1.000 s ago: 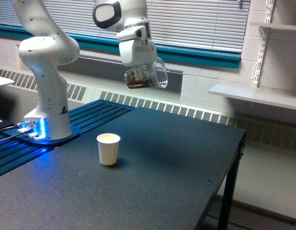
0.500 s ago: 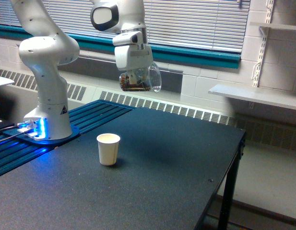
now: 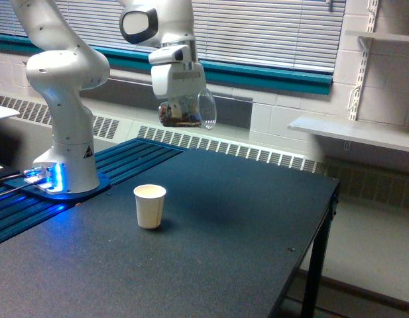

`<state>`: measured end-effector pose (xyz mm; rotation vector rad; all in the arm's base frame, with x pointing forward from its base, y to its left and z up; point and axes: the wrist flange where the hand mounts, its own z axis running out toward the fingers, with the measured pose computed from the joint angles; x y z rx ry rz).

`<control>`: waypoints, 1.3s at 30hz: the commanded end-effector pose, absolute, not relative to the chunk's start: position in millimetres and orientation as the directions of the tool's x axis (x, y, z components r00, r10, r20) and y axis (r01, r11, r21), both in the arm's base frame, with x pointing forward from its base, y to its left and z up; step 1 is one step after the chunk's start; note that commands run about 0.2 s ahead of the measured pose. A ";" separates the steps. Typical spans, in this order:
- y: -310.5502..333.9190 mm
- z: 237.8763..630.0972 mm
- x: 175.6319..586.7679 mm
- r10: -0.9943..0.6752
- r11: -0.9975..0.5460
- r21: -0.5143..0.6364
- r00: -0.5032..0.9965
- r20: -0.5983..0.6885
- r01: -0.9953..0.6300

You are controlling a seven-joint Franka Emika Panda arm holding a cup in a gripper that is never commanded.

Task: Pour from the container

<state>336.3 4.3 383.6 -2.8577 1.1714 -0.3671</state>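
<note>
One robot arm (image 3: pixel 65 73), one clear container (image 3: pixel 187 111), one white paper cup (image 3: pixel 150 206), one dark table (image 3: pixel 211 252)

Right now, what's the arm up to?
The gripper holds a clear container with brown bits inside, tipped on its side in the air. It hangs above the dark table, higher than and toward the exterior view's right of the white paper cup. The cup stands upright. No pour is visible.

Laboratory setting. Behind the gripper (image 3: pixel 179 109): window blinds (image 3: pixel 270 30), painted block wall (image 3: pixel 290 109), baseboard radiator (image 3: pixel 257 154). Below it, a black workbench (image 3: pixel 211 252).
</note>
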 end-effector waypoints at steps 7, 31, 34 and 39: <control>-4.8 371.5 319.0 -0.737 -0.673 -0.107 0.650 0.187 -0.732; -13.7 362.6 295.5 -0.773 -0.632 -0.103 0.615 0.159 -0.768; -17.1 363.8 295.4 -0.786 -0.617 -0.118 0.600 0.150 -0.778; -21.3 364.0 295.1 -0.805 -0.593 -0.137 0.580 0.129 -0.793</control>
